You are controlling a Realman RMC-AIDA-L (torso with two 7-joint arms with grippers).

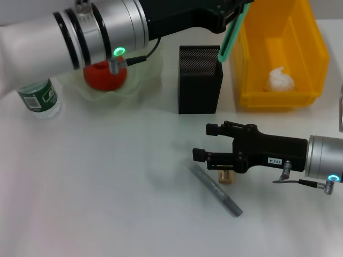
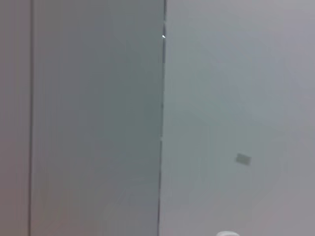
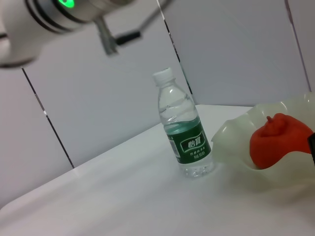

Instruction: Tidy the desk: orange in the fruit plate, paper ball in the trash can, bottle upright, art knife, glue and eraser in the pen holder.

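At the top centre of the head view, the left claw (image 1: pixel 231 21) holds a green art knife (image 1: pixel 231 35) above the black pen holder (image 1: pixel 199 80). Centre the tip over the opening before release. The right claw (image 1: pixel 206 142) spreads wide at lower right, over the eraser (image 1: pixel 225 176) and grey glue stick (image 1: pixel 215 190).

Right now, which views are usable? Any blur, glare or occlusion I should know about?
Head view: sharp, even light, soft shadows; the left arm hides part of the fruit plate and bottle. Left wrist view: only blurred grey wall panels, no desk or task items. Right wrist view: bottle upright and in focus with mild highlights; orange slightly soft near the frame edge.
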